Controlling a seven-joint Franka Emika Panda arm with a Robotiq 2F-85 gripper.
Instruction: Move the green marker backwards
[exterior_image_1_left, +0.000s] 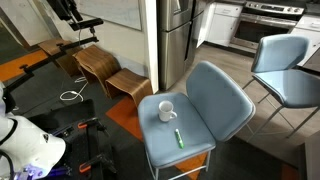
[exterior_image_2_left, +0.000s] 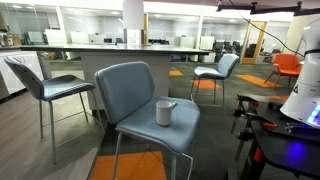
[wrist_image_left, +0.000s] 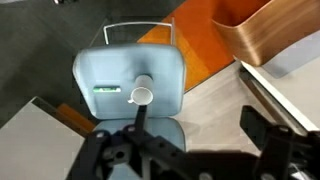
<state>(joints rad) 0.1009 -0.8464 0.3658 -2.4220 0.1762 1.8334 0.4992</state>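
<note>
The green marker (exterior_image_1_left: 179, 138) lies flat on the seat of a grey-blue chair (exterior_image_1_left: 195, 110), near the seat's side edge, next to a white mug (exterior_image_1_left: 167, 110). In the wrist view the marker (wrist_image_left: 104, 89) is a short green stick to the left of the mug (wrist_image_left: 142, 95) on the chair seat (wrist_image_left: 165, 70). In an exterior view the mug (exterior_image_2_left: 165, 112) shows and so does the marker. My gripper (wrist_image_left: 200, 128) is open and empty, high above the floor, off to the side of the chair. It shows in only one of the exterior views.
Curved wooden stools (exterior_image_1_left: 105, 68) (wrist_image_left: 270, 30) stand on the floor near the chair. More grey-blue chairs (exterior_image_1_left: 285, 65) (exterior_image_2_left: 45, 85) stand around. A steel fridge (exterior_image_1_left: 175, 35) is behind. Orange carpet (exterior_image_2_left: 130, 168) lies under the chair.
</note>
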